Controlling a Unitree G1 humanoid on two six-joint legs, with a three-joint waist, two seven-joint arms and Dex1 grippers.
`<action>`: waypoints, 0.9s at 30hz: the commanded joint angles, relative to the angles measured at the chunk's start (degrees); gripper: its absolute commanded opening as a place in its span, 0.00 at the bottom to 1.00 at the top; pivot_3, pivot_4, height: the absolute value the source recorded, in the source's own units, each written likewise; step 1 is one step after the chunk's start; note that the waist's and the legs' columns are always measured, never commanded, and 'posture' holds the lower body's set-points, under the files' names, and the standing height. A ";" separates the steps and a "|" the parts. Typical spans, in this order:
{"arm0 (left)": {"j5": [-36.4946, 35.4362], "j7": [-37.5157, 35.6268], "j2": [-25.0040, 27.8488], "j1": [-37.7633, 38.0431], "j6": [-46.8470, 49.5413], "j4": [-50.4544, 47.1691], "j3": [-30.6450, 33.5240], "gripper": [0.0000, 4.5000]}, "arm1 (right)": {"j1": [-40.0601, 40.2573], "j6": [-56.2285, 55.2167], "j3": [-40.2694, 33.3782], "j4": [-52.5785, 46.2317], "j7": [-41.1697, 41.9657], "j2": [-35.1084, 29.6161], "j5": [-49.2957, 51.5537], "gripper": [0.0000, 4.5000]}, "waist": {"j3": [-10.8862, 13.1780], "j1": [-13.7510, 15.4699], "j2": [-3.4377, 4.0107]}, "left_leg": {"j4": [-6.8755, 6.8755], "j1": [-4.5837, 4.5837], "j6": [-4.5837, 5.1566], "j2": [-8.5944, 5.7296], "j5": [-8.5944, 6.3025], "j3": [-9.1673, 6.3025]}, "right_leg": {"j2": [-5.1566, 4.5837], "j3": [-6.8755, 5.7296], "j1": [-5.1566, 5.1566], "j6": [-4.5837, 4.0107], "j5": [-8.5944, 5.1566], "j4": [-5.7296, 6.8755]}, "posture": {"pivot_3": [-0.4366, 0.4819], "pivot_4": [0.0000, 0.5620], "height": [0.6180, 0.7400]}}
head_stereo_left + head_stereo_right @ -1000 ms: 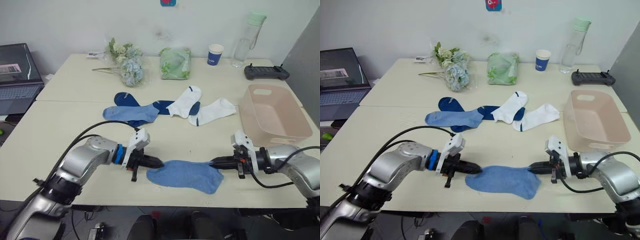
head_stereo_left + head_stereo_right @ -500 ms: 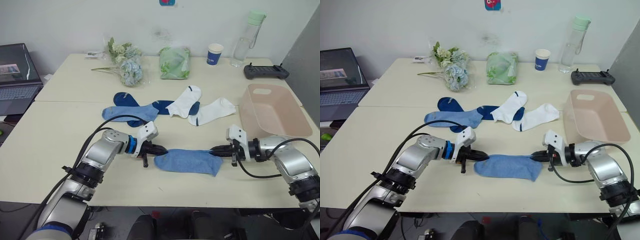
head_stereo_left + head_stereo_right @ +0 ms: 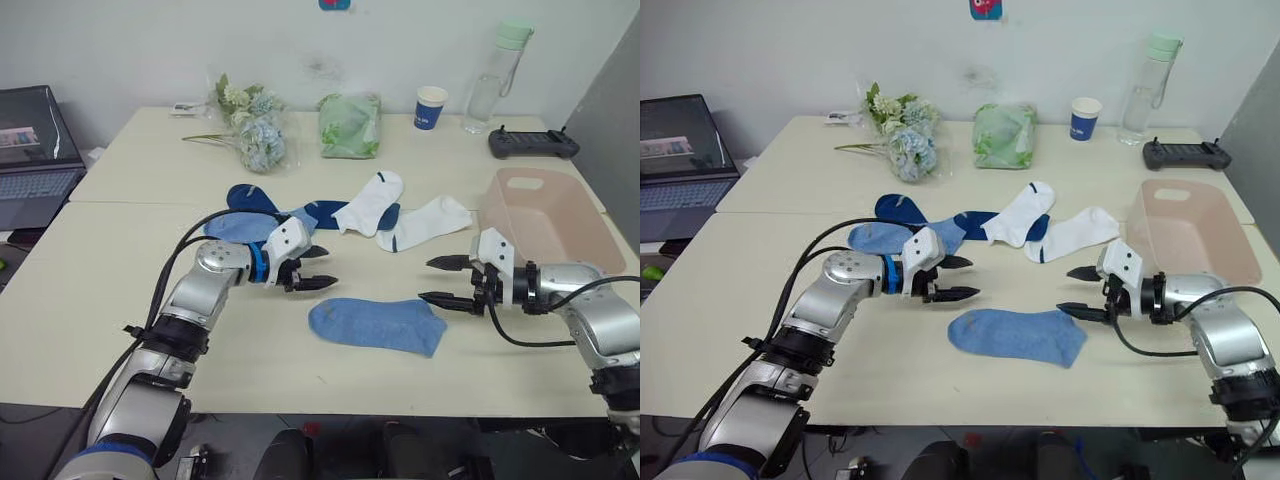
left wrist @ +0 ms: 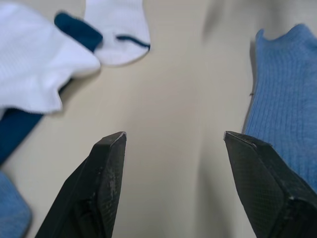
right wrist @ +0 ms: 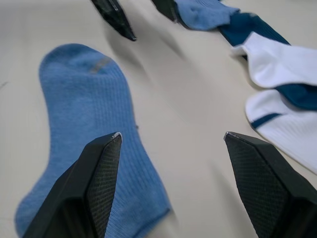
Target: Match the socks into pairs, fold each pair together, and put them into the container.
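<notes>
A light blue sock [image 3: 378, 325] lies flat near the table's front edge, with nothing holding it. My left gripper [image 3: 322, 267] hovers open just beyond its left end. At its right end my right gripper [image 3: 428, 280] is open too. The same sock [image 5: 94, 114] lies below my right gripper [image 5: 171, 136]. Farther back lies a loose row: a second light blue sock [image 3: 240, 228], two navy socks [image 3: 250, 197] [image 3: 330, 212] and two white socks [image 3: 370, 202] [image 3: 425, 222]. The pink container [image 3: 550, 230] stands at the right, empty.
Along the back edge are a flower bunch [image 3: 255, 130], a green cloth bundle [image 3: 350, 125], a blue paper cup [image 3: 431, 108], a clear bottle [image 3: 495, 80] and a black controller [image 3: 533, 145]. A laptop [image 3: 35, 150] sits off the table's left.
Both grippers have let go of the light blue sock's ends and opened. Each has lifted and drawn slightly back. The sock now rests flat on the table.
</notes>
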 commanded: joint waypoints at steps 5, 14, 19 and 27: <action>-1.47 0.52 -1.42 9.96 0.44 -15.31 -1.85 0.37 | 5.44 -5.47 5.13 -6.59 -6.29 6.21 -5.11 0.35 | -0.01 0.04 0.03 | 0.02 0.03 0.04 0.00 -0.02 -0.02 | 0.00 0.00 0.02 0.00 0.00 0.07 | 0.48 0.27 1.00; 5.10 4.34 -1.93 14.70 -4.94 -8.70 -4.11 0.00 | 11.51 -12.20 5.90 0.40 -6.54 3.71 -10.76 0.00 | -0.02 0.09 0.03 | 0.02 0.08 0.16 -0.04 -0.09 0.02 | 0.06 0.00 0.04 0.00 0.00 0.07 | 0.48 0.27 1.00; 5.49 3.23 -0.47 14.73 -6.96 -6.76 -2.82 0.00 | 13.49 -14.81 3.32 1.38 -5.02 1.08 -9.72 0.00 | -0.02 0.07 0.03 | 0.02 0.12 0.17 -0.02 -0.09 0.01 | 0.07 -0.01 0.08 0.00 0.00 0.08 | 0.48 0.27 1.00; 0.22 -1.27 0.35 14.53 -9.06 -11.34 -0.80 0.00 | 15.14 -12.26 0.61 -5.75 -1.82 1.13 -1.12 0.00 | -0.02 -0.03 0.03 | 0.01 0.12 0.17 0.03 -0.09 0.00 | 0.07 -0.01 0.09 0.00 0.00 0.08 | 0.48 0.27 1.00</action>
